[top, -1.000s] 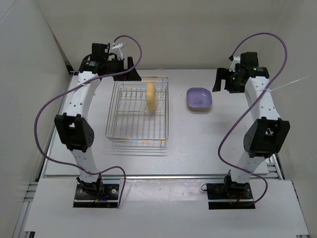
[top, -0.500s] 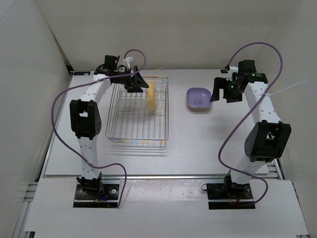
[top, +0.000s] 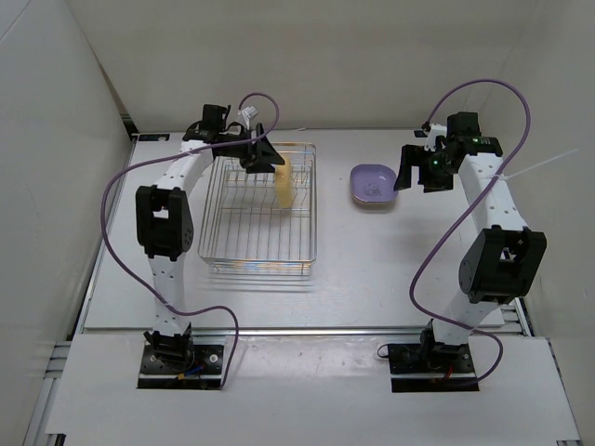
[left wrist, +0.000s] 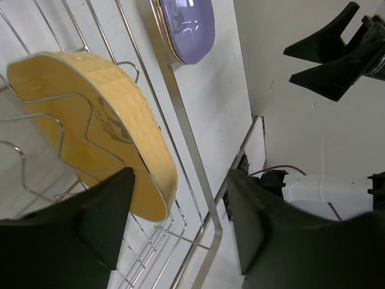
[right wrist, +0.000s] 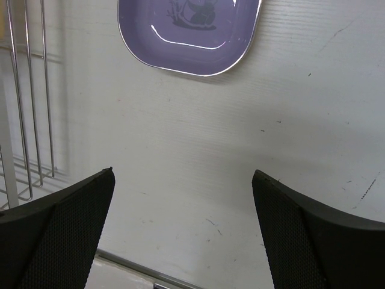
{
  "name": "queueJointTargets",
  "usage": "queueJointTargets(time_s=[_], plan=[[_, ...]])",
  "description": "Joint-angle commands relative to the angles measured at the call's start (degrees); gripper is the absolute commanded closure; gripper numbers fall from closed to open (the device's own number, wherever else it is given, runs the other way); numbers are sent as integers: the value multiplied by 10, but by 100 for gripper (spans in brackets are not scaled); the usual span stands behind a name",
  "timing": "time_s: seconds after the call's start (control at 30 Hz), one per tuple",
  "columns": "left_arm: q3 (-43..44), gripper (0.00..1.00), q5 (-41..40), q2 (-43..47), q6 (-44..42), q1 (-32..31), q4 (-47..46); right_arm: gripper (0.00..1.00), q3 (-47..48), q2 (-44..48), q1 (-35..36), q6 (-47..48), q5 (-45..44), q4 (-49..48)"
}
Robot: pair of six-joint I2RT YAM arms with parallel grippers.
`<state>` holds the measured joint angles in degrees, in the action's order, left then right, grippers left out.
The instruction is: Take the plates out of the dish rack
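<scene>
The dish rack (top: pixel 260 209) stands left of centre on the table. One yellow plate (top: pixel 284 181) stands on edge between its divider wires near the far right corner. My left gripper (top: pixel 265 156) is open over the rack's far edge, just left of that plate. In the left wrist view the yellow plate (left wrist: pixel 90 120) lies ahead of the open gripper (left wrist: pixel 180 223), its lower end beside the left finger, with the rack's rim (left wrist: pixel 186 150) between the fingers. A purple plate (top: pixel 374 184) lies flat on the table right of the rack. My right gripper (top: pixel 414 167) is open and empty just right of it.
The purple plate (right wrist: pixel 189 30) sits ahead of my open right gripper (right wrist: pixel 183 235), with the rack's wires (right wrist: pixel 24 90) at the left. A pale rim shows under the purple plate (left wrist: pixel 186 27). The back wall is close behind both grippers.
My left gripper has swung from the rack's far left corner rightward along the far edge to the yellow plate. The right gripper drew back slightly and has held still since.
</scene>
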<state>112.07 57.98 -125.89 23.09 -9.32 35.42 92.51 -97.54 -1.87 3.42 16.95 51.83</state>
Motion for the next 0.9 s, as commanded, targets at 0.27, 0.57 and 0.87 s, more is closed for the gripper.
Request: queueJointTargets(time_s=[0.27, 0.57, 0.87], plan=[[-5, 44, 3, -7, 0, -12, -2, 4, 7, 14, -2, 4, 22, -4], [-5, 61, 8, -7, 11, -12, -13, 4, 1, 14, -2, 4, 22, -4], [-5, 85, 25, -1, 21, -12, -24, 5, -4, 14, -2, 4, 22, -4]])
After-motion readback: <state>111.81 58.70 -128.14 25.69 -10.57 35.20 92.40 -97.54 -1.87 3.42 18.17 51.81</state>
